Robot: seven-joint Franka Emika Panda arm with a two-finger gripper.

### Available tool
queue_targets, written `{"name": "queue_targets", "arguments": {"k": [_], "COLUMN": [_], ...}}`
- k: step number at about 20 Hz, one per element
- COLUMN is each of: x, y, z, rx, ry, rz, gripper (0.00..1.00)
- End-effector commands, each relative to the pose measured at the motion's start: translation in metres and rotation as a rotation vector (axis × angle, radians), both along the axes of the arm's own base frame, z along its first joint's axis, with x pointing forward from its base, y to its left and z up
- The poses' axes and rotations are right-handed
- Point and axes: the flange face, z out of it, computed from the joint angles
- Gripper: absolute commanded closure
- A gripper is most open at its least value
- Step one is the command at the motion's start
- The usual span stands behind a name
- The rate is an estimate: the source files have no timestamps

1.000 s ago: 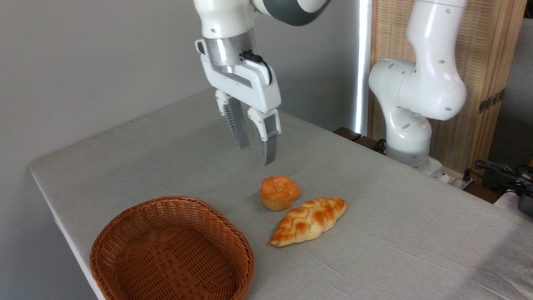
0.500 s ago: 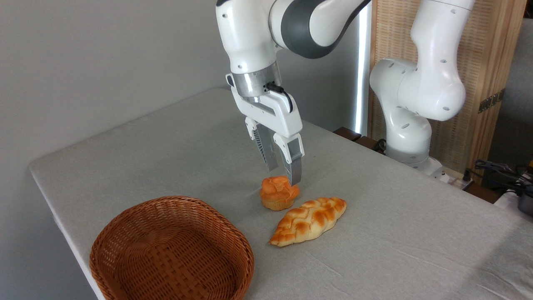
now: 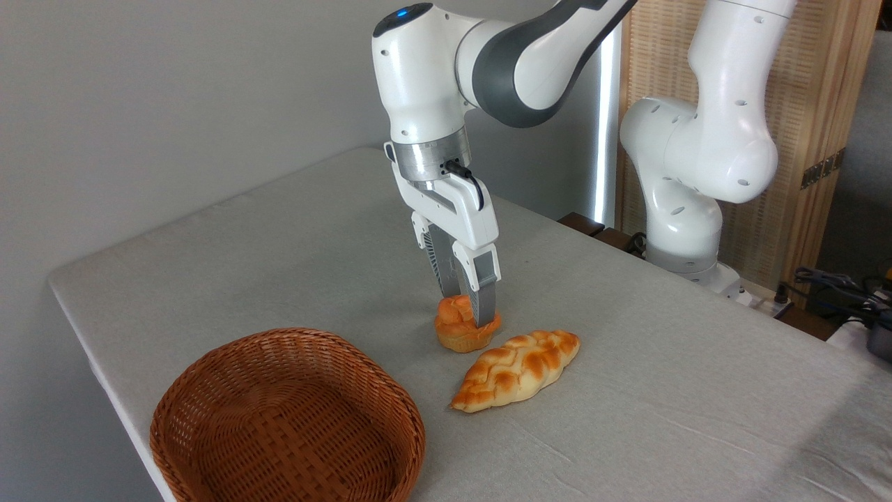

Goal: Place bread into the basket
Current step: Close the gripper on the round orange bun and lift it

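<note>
Gripper [image 3: 468,307] is down on the bread [image 3: 465,332], pointing nearly straight down. The near finger [image 3: 483,296] is in front of the right part of the bun's lumpy top; the far finger sits behind it at the back of the top. The gap between them is wide open, so the fingers straddle the bun's crown and aren't closed onto it.

Bread's paler base is flat on the table [image 3: 279,258], about mid-table. It's not in the basket [image 3: 286,418].

The basket sits at the near-left corner of the table, close to the left edge, well apart from the bun and with nothing in it. Its near rim is cut off by the bottom of the frame.

The braided loaf [image 3: 517,368] lies just near-right of the bun, angled with its right end farther away. Its far edge is very close to the bun's base; can't tell whether they touch. The gripper isn't touching it.

The arm's base [image 3: 686,230] stands at the far-right edge of the table.
</note>
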Motion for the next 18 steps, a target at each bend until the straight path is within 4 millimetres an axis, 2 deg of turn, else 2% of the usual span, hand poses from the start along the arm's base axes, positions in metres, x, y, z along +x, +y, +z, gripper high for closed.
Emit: {"name": "queue_targets", "arguments": {"k": [1,6,10,13,16,18], "x": [0.001,0.003,0.004,0.015,0.027,0.038], "y": [0.003,0.001,0.001,0.002,0.013,0.015], "z": [-0.006,-0.019,-0.016,0.012,0.055,0.077], "rx": [-0.007,0.001,0.000,-0.002,-0.013,-0.019], "ry": [-0.020,0.016,0.017,-0.002,0.012,-0.010], "rz": [-0.029,-0.075,-0.077,-0.061,-0.018,0.000], "gripper": [0.62,0.65,0.65,0.66,0.68,0.67]}}
